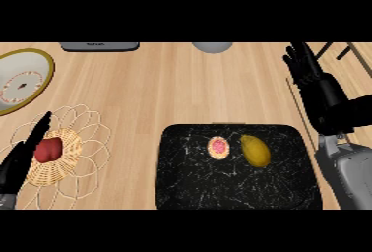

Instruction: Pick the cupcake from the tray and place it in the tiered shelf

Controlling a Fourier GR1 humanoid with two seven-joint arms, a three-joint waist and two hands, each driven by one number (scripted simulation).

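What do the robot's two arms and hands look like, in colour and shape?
Both hands are black, with long slim fingers. The right hand sits on a bulky black wrist, below which a light grey, smooth forearm with a rounded casing runs to the lower edge. Of the left hand mostly dark, narrow fingers show. No cables or markings are visible.

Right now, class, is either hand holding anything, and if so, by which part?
Nothing is held. The left hand and right hand are both open, and the cupcake sits untouched on the tray.
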